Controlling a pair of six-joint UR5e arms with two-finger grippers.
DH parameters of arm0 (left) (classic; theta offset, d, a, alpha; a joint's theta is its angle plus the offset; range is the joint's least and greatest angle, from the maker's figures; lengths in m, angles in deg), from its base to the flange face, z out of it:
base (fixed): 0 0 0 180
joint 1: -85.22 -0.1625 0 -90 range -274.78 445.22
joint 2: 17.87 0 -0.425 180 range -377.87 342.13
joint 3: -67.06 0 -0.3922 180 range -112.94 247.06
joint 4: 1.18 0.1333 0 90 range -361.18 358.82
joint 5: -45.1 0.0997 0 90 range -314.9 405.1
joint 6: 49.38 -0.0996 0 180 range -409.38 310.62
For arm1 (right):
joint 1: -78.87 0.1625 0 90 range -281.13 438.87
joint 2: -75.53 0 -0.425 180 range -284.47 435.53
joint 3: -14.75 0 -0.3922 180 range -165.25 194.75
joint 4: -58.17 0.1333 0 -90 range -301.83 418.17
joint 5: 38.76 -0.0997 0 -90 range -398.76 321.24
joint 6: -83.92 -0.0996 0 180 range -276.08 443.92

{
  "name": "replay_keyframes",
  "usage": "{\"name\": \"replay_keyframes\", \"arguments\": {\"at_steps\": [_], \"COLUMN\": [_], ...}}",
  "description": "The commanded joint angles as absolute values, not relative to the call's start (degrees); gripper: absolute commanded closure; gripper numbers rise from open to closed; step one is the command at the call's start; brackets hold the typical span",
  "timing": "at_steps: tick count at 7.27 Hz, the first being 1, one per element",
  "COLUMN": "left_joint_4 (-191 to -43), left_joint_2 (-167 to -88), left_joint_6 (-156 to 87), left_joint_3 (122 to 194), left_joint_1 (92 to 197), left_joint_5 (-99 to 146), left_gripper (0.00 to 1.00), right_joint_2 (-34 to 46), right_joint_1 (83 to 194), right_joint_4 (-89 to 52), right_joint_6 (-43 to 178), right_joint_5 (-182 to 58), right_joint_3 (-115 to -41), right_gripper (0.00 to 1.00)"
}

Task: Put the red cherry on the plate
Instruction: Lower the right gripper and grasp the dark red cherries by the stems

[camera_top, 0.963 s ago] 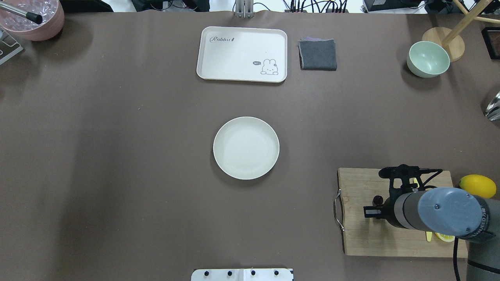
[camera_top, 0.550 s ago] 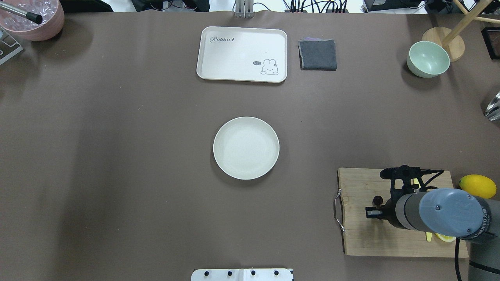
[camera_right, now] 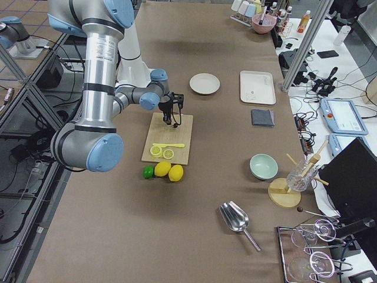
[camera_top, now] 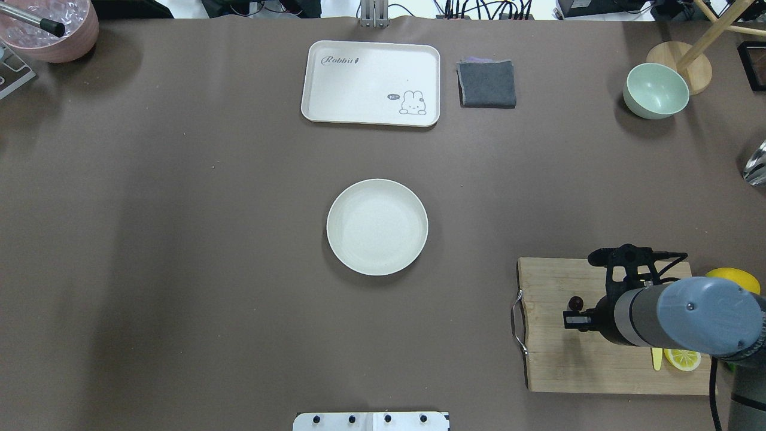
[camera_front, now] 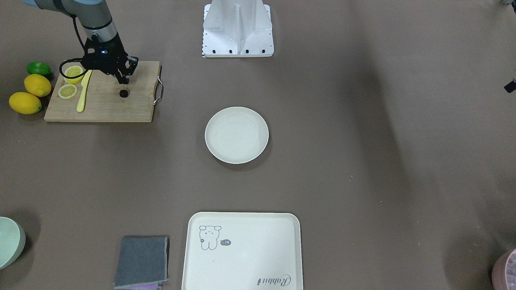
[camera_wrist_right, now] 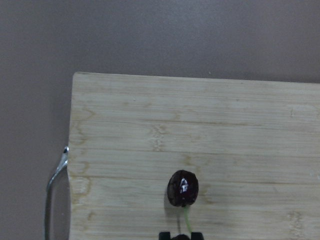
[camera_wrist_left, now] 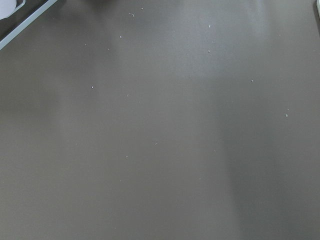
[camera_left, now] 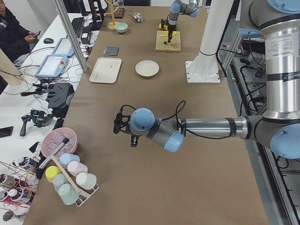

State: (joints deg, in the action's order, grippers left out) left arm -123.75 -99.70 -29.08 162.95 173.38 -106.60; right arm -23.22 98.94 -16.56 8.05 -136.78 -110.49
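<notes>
red cherry (camera_wrist_right: 182, 188): one dark fruit sits over the cutting board (camera_wrist_right: 150, 125), near the board's metal handle (camera_wrist_right: 55, 175); we cannot tell if it touches the wood. its thin green stem runs into the right gripper (camera_wrist_right: 180, 236), which looks clamped on the stem end; the second fruit is hidden there. we judge it very light, smooth and soft-skinned: hold at the stem joint, gently. plate (camera_top: 359, 239): well apart from the board, past the handle. left gripper (camera_left: 123, 127): far from the board, state not readable.

Dark red, near-black cherry (camera_wrist_right: 182, 187) on pale, straight-grained wooden board (camera_top: 550, 359); plain cream plate (camera_top: 377, 227); uniform brown tabletop (camera_top: 179, 239); yellow lemons (camera_front: 25, 102); green lime (camera_front: 39, 68).
</notes>
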Motion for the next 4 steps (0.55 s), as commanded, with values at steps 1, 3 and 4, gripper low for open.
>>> {"name": "replay_keyframes", "arguments": {"at_steps": [1, 3, 4], "left_joint_4": [-123.79, -123.79, -123.79], "left_joint_2": [-99.70, -99.44, -98.83], "left_joint_6": [-29.08, -29.08, -29.17], "left_joint_3": [163.12, 163.30, 163.39], "left_joint_1": [173.46, 173.46, 173.55], "left_joint_5": [-106.60, -106.60, -106.51], "left_gripper": [0.02, 0.02, 0.02], "right_joint_2": [-23.26, -21.95, -18.55], "right_joint_1": [105.38, 115.48, 120.13], "right_joint_4": [-18.98, -30.36, -37.73], "right_joint_6": [9.82, 18.05, 21.57], "right_joint_5": [-143.49, -151.66, -156.57], "right_joint_3": [-114.25, -120.57, -123.30], "right_gripper": [1.00, 1.00, 1.00]}}
